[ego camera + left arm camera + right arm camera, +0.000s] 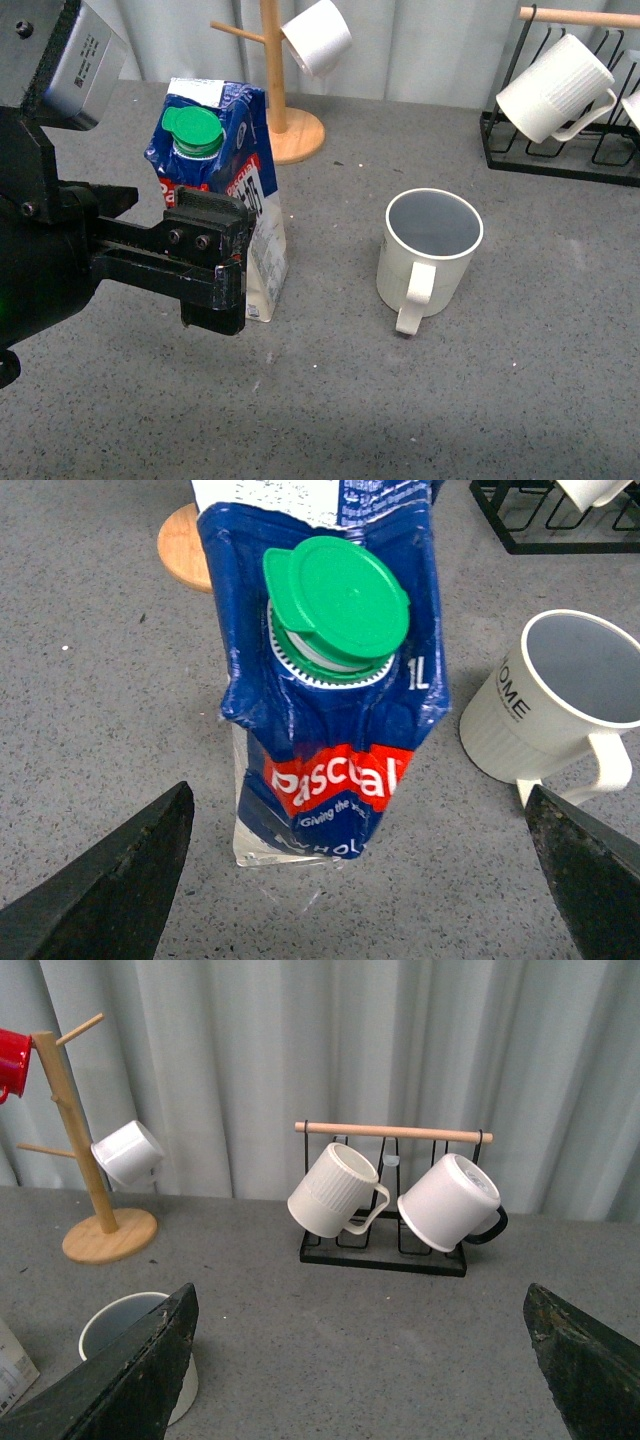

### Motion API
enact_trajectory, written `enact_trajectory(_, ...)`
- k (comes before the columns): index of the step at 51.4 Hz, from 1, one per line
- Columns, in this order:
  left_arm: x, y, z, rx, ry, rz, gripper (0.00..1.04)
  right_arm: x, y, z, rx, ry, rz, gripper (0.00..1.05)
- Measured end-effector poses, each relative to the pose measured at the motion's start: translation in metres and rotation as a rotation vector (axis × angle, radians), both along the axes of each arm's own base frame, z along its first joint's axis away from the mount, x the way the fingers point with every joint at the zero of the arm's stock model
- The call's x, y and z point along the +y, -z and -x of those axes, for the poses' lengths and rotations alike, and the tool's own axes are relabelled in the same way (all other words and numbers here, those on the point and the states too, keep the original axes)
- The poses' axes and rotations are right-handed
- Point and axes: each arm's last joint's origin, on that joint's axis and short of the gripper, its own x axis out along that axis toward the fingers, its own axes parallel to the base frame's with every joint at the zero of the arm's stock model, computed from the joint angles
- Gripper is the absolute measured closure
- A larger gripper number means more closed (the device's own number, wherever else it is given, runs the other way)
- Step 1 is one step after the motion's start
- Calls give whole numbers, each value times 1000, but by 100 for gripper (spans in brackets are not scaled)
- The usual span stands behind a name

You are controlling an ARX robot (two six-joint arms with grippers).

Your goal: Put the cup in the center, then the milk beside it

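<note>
We find the left gripper (357, 798) nearest, at the near left of the grey table (400, 400). Its jaws are spread wide. In the left wrist view one finger (110, 880) lies on each side of the milk carton (225, 180), and neither finger touches it.

The milk carton stands on the table at left of centre, just beyond the gripper, with its green cap (193, 131) at the top. The cup (430, 250) stands upright to the right of the carton, clear of it, near the middle of the table. Its handle points toward the near edge.

We see the right gripper (360, 1295) only in its own wrist view. Its jaws are spread and hold nothing. The cup shows beside one finger in that view.

At the far side, behind the carton, stands a wooden mug tree (278, 110) carrying a small white cup (317, 37). The right wrist view also shows a red cup (10, 1060) on it. At the far right, a black rack (560, 160) holds a ribbed white mug (555, 88).
</note>
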Motion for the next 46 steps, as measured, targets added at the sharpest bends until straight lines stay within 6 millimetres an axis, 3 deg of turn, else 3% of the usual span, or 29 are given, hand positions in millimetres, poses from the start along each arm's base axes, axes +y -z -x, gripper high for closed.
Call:
enact_trajectory(32,10,8,-33,7,-71,-4,7,0,0,0,0,0,0,9)
enact_trajectory(41,10,6,-37,-3,-76,4,28,0,0,0,0,0,0,9)
enact_trajectory(46,8,5,-36,-9,-68,13,46,0,0,0,0,0,0,9)
